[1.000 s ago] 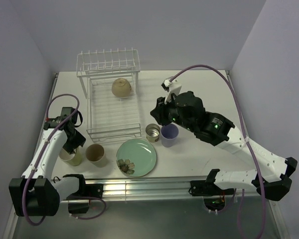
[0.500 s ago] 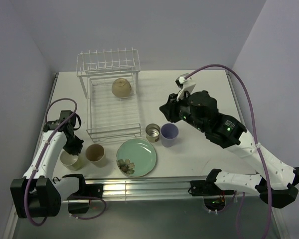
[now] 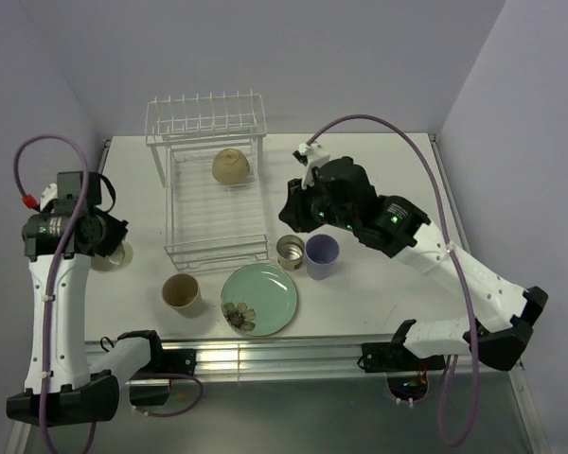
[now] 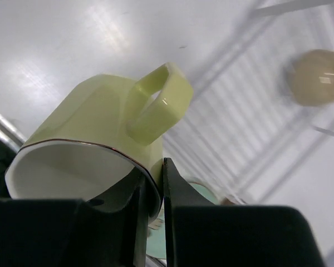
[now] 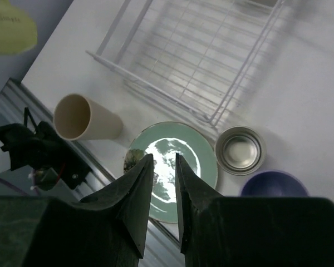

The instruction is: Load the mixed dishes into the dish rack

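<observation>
White tabletop (image 3: 379, 170) under plain lilac walls forms the work area. At the left gripper (image 4: 154, 169) the fingers (image 4: 175, 192) are clamped on the rim wall of the yellow-green mug (image 4: 100, 122), one inside and one outside; the mug hangs tipped, with its handle turned toward the wrist camera. A second ago this mug stood on the table just beside the tan cup (image 3: 181, 292); it is now clear of the surface, carried up and to the left, well apart from that cup. Assessment: pick-up complete, transfer to the dish rack (image 3: 216, 251) not yet made, and a thin rim pinch on a tilted mug may slip if swung hard. The right gripper (image 5: 163, 161) has its fingers parted only slightly and grips nothing; it hovers high over the table, having swung away half a second ago and come back toward the metal cup (image 5: 241, 150) and lavender cup (image 5: 273, 184), which stand touching or nearly so. The cream bowl (image 3: 231, 166) is the only dish lying inside the rack, near the prong end; the tan cup, plate, metal cup and lavender cup remain on the table off the rack's near end, so most of the loading is outstanding
</observation>
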`<state>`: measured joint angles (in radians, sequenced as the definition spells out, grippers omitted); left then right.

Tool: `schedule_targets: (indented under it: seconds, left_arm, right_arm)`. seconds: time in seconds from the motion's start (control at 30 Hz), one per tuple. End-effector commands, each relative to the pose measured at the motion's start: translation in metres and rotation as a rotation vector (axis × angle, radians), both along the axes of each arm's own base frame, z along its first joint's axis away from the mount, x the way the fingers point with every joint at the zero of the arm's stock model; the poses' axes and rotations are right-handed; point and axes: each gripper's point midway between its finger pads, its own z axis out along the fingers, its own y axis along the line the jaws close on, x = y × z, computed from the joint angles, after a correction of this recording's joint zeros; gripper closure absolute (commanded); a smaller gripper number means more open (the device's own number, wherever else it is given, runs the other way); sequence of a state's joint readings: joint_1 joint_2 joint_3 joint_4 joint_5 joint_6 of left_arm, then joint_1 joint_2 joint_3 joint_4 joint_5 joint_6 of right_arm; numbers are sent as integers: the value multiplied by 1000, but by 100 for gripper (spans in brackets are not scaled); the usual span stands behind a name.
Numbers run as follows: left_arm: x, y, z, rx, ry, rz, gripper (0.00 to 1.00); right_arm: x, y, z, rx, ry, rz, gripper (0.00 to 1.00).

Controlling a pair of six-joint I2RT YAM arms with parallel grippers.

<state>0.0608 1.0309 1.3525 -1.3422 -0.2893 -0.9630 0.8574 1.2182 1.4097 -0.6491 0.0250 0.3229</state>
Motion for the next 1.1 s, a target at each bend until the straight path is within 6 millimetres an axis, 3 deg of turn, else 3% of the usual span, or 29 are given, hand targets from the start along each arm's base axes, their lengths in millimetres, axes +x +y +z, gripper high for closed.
schedule_targets:
  seconds: [0.0,0.03,0.07,0.13,0.17,0.3,0.33,0.37,0.4,0.43,0.47,0.5,0.53,0.57,0.6,0.63,1.07]
  left_arm:
    - [11,-18,65,-75,-172,-73,100]
    - [17,-25,74,-103,-194,-97,100]
    - [21,-41,85,-177,-226,-149,100]
    - [28,-61,106,-263,-294,-226,100]
    - [35,-88,126,-380,-374,-338,100]
    - [37,-143,161,-674,-560,-552,100]
    - [36,-150,169,-744,-591,-563,100]
    - [35,-156,175,-792,-625,-598,100]
    - [30,-165,180,-844,-671,-669,100]
    - [28,-169,185,-887,-700,-690,100]
    - [25,-173,194,-987,-720,-669,100]
    - [18,-177,198,-1021,-794,-738,100]
    - [15,-178,206,-1132,-796,-700,100]
    - [12,-179,208,-1177,-814,-702,100]
    - [10,-179,198,-1218,-808,-681,100]
    - [5,-179,209,-1257,-844,-704,100]
    - [-8,-181,202,-1368,-821,-692,100]
  right_arm:
    - [-15,22,15,50,85,116,70]
    - [-13,29,8,42,124,122,66]
    - [-15,32,6,41,151,138,54]
    - [-23,45,11,87,211,214,40]
    - [-25,49,13,108,232,237,28]
    - [-33,57,30,272,327,369,16]
    - [-33,58,50,375,326,433,12]
    - [-35,56,40,404,366,446,3]
    - [-37,52,49,457,351,469,1]
    - [-40,47,57,527,415,497,0]
    - [-37,49,70,588,362,544,0]
    - [-37,48,62,610,390,554,0]
    - [-36,48,72,654,390,578,0]
    - [-35,49,68,662,405,581,0]
    - [-33,51,67,670,414,584,1]
    - [-32,53,73,691,403,597,1]
    - [7,80,81,743,388,628,4]
